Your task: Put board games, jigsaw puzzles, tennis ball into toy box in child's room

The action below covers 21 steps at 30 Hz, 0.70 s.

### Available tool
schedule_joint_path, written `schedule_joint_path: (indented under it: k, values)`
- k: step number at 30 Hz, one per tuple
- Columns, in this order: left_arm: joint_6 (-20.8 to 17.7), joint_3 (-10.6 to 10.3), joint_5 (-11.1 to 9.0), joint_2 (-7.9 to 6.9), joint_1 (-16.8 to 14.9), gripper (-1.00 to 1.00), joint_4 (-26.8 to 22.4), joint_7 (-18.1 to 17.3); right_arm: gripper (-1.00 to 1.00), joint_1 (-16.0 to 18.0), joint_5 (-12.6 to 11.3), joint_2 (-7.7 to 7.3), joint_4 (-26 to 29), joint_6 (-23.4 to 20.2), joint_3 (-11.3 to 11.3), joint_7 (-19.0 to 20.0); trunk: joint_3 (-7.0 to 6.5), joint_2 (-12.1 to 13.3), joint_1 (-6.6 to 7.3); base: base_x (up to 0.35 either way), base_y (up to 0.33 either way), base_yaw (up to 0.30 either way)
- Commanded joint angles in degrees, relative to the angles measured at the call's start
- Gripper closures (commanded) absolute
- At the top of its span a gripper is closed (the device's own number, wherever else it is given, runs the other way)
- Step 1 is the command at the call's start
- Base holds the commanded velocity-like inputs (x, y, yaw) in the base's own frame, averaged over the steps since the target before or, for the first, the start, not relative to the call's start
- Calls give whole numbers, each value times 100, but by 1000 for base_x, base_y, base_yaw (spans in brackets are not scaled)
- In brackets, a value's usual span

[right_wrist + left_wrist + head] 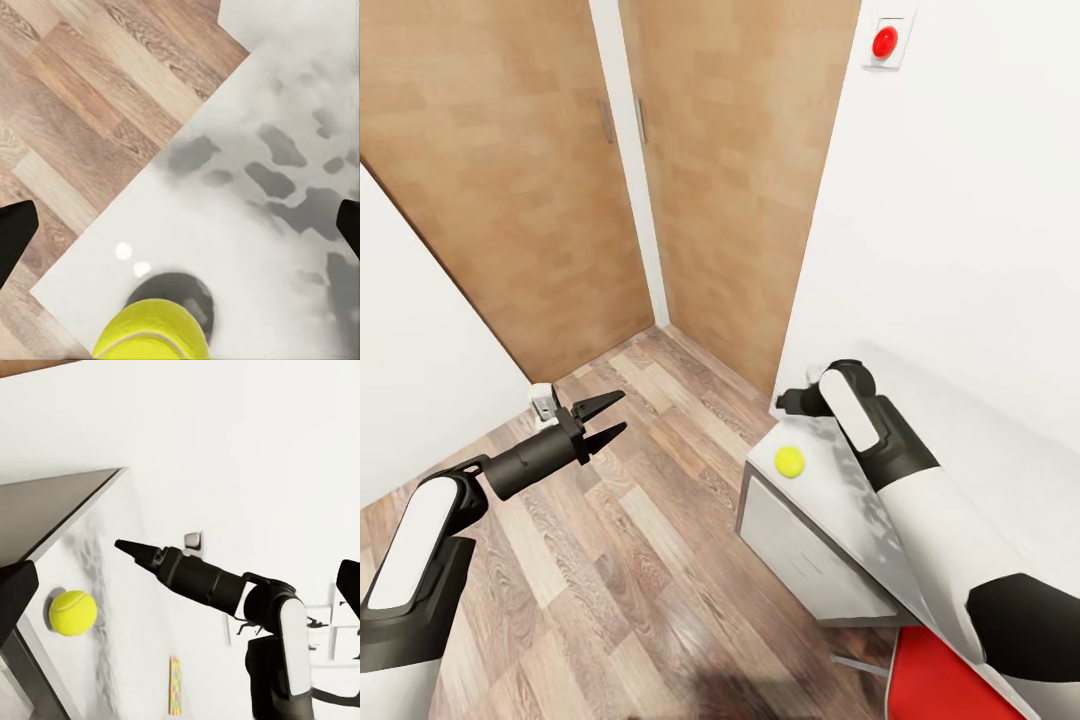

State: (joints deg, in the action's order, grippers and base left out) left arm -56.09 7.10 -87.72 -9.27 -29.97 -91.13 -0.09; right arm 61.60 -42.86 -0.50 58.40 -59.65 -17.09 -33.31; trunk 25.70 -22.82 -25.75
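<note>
I judge the task barely begun: the yellow felt tennis ball (789,461) sits loose near the corner of the white marbled bench (830,500). My right pincer (180,225) hangs above it, wide open, empty. My left pincer (603,418) hovers over the floor, parted, empty.

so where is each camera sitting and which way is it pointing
Head view: from the robot's head, looking down over wooden floor and doors; both arms show, open left gripper over the floor, right arm over the grey marbled table near the yellow tennis ball.
Left wrist view: on the left arm, facing across to the table; shows the ball and the right gripper.
Right wrist view: on the right arm, looking down at the tabletop; dark fingertips frame it.
All three views share the ball and table.
</note>
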Motion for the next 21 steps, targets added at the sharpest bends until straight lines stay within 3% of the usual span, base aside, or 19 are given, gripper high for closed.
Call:
schedule_joint_path:
  k: [1, 21]
  values:
    - [-25, 5, 0, 1, -5, -100, -1, -1, -100, 5, -29, -3, -23, 1, -20, -56, 9, -10, -3, 0, 0, 5]
    - [-24, -6, 2, 13, -23, -100, 7, 0, -100, 2, 72, 31, -101, 21, -39, -58, 9, -10, -3, 0, 0, 1]
